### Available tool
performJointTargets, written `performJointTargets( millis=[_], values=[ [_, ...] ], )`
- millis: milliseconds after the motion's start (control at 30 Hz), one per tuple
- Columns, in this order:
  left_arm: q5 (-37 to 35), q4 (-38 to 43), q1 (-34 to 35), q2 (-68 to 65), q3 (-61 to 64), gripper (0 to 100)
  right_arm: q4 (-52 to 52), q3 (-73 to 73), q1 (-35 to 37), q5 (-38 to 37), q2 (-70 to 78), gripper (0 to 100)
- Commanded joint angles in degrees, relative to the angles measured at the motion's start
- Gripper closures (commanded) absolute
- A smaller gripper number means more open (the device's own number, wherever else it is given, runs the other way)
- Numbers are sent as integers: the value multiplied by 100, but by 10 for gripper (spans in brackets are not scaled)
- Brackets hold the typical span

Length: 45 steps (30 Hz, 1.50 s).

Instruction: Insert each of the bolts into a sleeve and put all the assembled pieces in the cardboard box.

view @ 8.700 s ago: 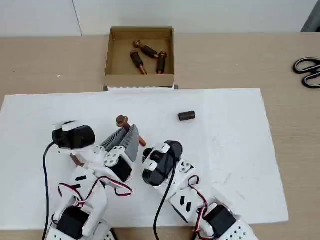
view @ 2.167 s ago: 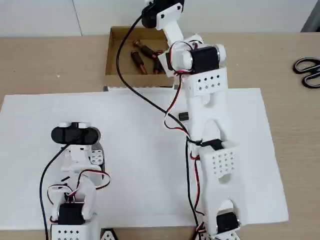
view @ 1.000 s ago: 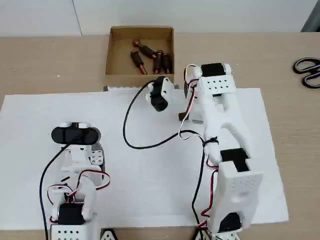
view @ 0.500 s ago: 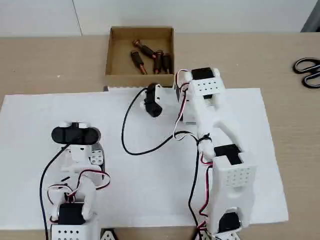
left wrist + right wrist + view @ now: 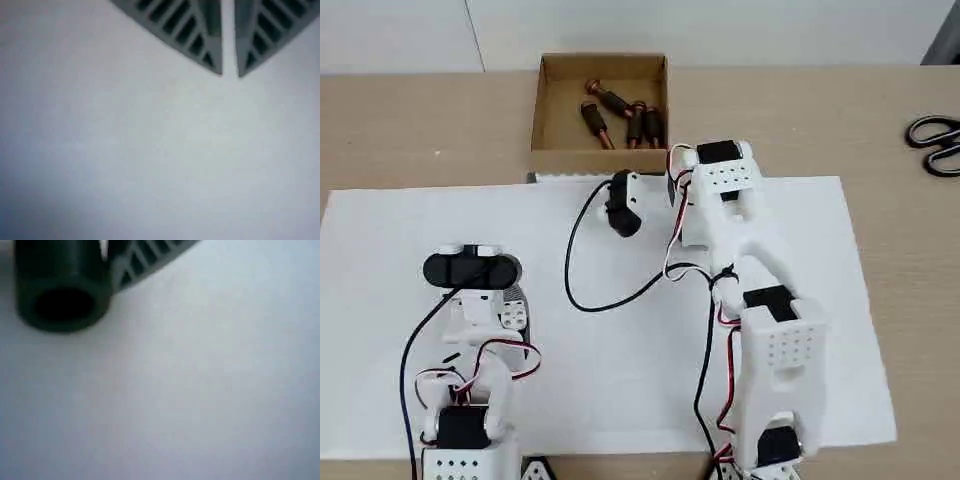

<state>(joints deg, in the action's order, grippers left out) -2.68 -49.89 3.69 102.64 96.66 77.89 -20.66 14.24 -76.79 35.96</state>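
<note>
Several bolt-and-sleeve pieces [image 5: 638, 122] lie in the cardboard box [image 5: 600, 160] at the back. My right arm [image 5: 720, 190] stretches over the white paper just in front of the box. A black sleeve [image 5: 62, 290] lies on the paper with its bore facing the right wrist camera. One grey finger [image 5: 145, 262] stands right beside it with a thin gap between, so the right gripper is open. My left gripper [image 5: 229, 75] is folded back at the near left, low over bare paper. Its fingers are nearly together with nothing between them.
A white paper sheet [image 5: 380, 300] covers most of the table in front of the box. Black scissors [image 5: 932, 143] lie at the far right edge. The right arm's black cable [image 5: 582, 290] loops across the middle of the paper.
The right arm has pulled back from over the box and come down onto the paper where the sleeve lies. The box holds one more piece than at first. The left arm has kept still.
</note>
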Motion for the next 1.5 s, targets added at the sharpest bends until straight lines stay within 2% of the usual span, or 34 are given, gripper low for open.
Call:
performJointTargets(
  millis=[0, 200, 500, 567, 733, 900, 1000, 1100, 1167, 1333, 1467],
  values=[
    [9, -18, 35, 53, -22, 994, -127, 79, 31, -18, 259, 960],
    [9, -18, 35, 53, -22, 994, -4, 79, -4, 563, 48, 967],
    [9, -18, 35, 53, -22, 994, 980, 79, 31, 1240, -1604, 970],
    [9, -18, 35, 53, -22, 994, 1165, 79, 40, 1512, -2070, 996],
    [9, -18, 26, 53, -57, 994, 1420, 79, 22, 2435, -3134, 995],
    [0, -18, 18, 26, -66, 994, 1815, 97, -180, 3815, -3758, 995],
    [26, -237, 44, 26, -171, 994, 1851, 114, -646, 4598, -4110, 995],
    [79, -721, 44, 26, -602, 991, 1912, 211, -1051, 5055, -4497, 995],
    [387, -932, 88, 18, -919, 991, 1921, 554, -1244, 5196, -4796, 995],
    [1055, -1029, 747, -123, -1727, 991, 1912, 1978, -1640, 5222, -5912, 995],
    [1169, -1363, 862, -1064, -2563, 991, 1895, 3156, -1859, 5222, -6853, 995]
  ],
)
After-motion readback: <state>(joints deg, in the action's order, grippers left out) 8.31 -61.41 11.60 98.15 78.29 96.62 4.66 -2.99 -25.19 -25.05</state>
